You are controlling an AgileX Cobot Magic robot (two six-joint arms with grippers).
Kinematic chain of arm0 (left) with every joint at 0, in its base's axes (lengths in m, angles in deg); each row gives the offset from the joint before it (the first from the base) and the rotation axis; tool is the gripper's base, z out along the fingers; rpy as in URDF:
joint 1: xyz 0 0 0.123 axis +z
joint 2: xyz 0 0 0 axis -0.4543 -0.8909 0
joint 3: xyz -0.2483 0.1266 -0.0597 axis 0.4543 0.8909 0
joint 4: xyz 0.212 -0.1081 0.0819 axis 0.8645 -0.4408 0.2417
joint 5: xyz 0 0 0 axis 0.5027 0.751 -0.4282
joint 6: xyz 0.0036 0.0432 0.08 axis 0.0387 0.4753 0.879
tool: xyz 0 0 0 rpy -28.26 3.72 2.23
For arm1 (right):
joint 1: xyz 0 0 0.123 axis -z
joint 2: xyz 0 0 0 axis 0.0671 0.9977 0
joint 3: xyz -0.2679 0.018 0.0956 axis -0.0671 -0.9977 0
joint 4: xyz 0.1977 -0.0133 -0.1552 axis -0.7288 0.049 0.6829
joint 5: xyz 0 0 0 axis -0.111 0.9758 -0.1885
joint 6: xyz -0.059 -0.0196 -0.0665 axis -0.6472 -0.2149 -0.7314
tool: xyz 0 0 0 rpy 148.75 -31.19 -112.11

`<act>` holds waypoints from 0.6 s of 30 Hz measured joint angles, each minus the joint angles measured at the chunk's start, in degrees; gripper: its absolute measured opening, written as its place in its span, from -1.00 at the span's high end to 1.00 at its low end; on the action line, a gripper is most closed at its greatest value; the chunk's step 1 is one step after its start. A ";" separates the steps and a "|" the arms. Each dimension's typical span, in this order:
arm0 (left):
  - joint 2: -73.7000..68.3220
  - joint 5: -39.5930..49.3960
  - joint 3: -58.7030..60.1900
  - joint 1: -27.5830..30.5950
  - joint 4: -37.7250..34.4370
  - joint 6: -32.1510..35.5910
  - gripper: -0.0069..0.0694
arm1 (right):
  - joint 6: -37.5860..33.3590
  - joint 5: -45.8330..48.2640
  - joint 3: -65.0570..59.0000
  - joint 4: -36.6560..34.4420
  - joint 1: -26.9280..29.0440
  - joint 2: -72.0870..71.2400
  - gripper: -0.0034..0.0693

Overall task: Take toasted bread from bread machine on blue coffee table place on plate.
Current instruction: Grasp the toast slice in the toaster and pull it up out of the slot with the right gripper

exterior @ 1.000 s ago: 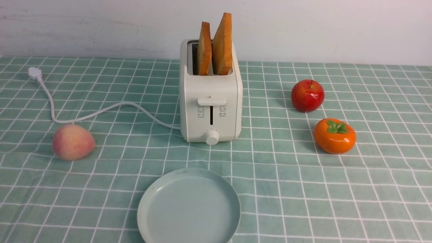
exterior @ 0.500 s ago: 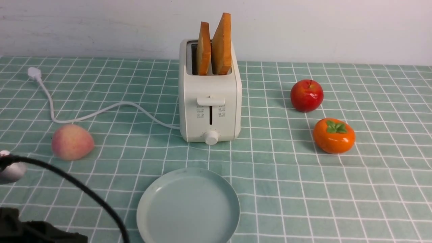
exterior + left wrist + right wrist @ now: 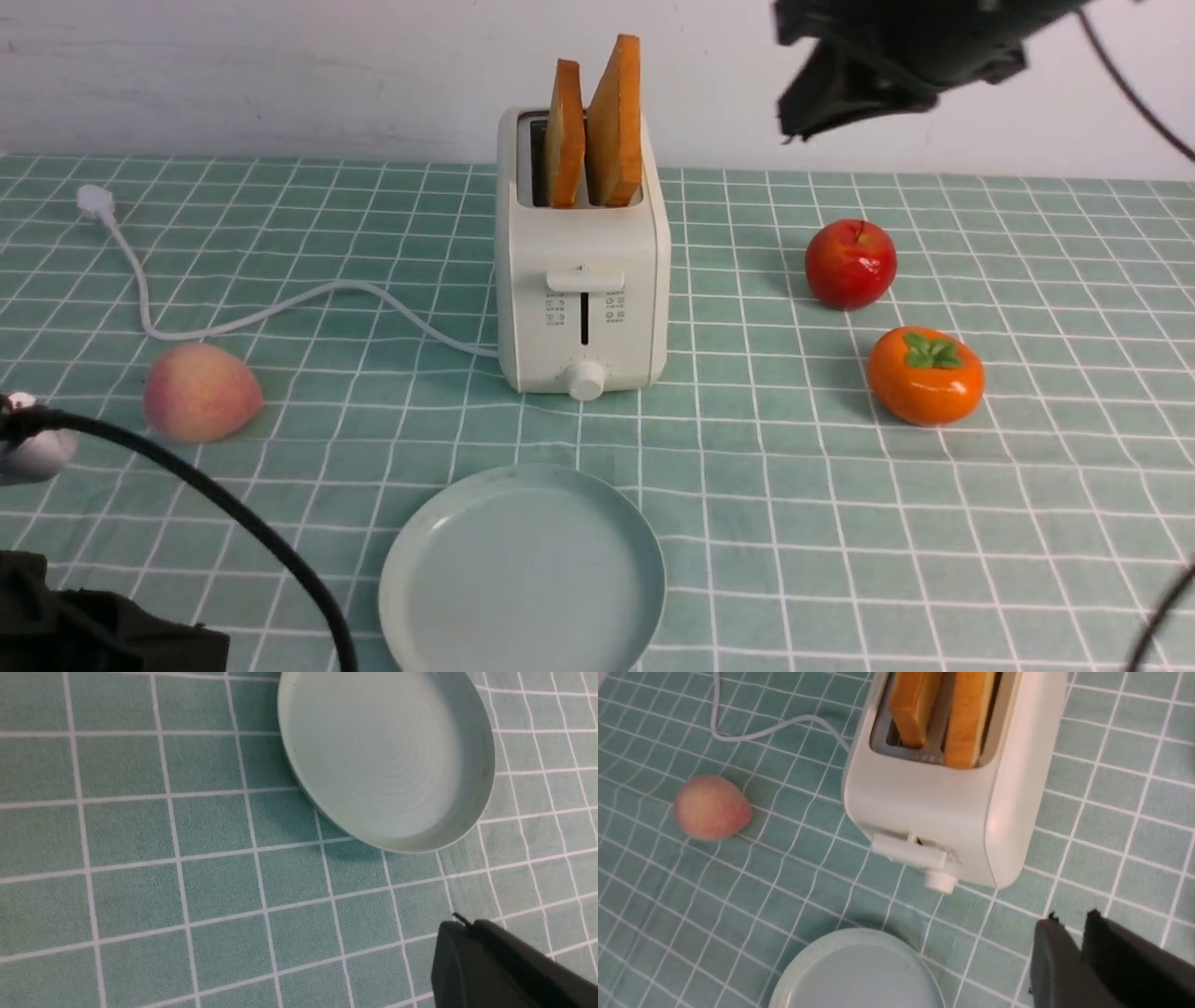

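Two slices of toasted bread point(image 3: 566, 131) point(image 3: 616, 121) stand upright in the slots of the cream bread machine point(image 3: 583, 280), at the middle of the blue coffee table point(image 3: 840, 523). In front of it lies the pale plate point(image 3: 523, 569) with nothing on it. My right arm point(image 3: 878, 56) hangs high, to the right of the toast and apart from it. From the right wrist I see the toast point(image 3: 969, 716) and my right gripper point(image 3: 1071, 917), open by a narrow gap and holding nothing. My left gripper point(image 3: 460, 921) is shut and empty, low beside the plate point(image 3: 387, 760).
A peach point(image 3: 201, 392) lies left of the bread machine. A red apple point(image 3: 850, 264) and an orange persimmon point(image 3: 926, 375) sit to its right. The white power cord point(image 3: 280, 313) trails left across the cloth. My left arm's black cable point(image 3: 233, 523) arcs over the front left corner.
My right arm has come into the front view at the top right. The left arm and its cable entered at the lower left half a second ago and have since shifted slightly.
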 joint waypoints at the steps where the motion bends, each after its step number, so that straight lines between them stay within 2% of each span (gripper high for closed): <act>1: 0.35 0.23 0.00 0.00 0.18 0.00 0.86 | 0.25 0.78 4.18 0.42 -0.60 2.60 0.46; 2: 0.48 0.26 0.00 0.00 0.23 0.00 0.86 | 0.33 1.07 5.00 0.56 -0.75 3.86 0.42; 6: 1.29 0.49 0.00 0.00 0.78 0.00 0.86 | 0.49 1.50 19.70 2.04 -3.01 15.81 -0.13; 10: 1.35 1.50 0.00 0.00 1.15 0.00 0.86 | 0.81 -0.52 24.73 3.24 -3.28 22.73 -0.53; 13: 1.35 2.53 0.00 0.00 1.67 0.00 0.86 | 1.69 -2.35 25.16 4.70 -3.17 25.50 -0.73; 15: 1.35 2.84 0.00 0.00 2.19 0.00 0.86 | 1.88 -3.56 25.16 5.16 -3.10 26.59 -0.75; 18: 1.35 2.95 0.00 0.00 2.75 0.00 0.86 | 1.99 -4.46 25.22 5.64 -3.11 27.14 -0.64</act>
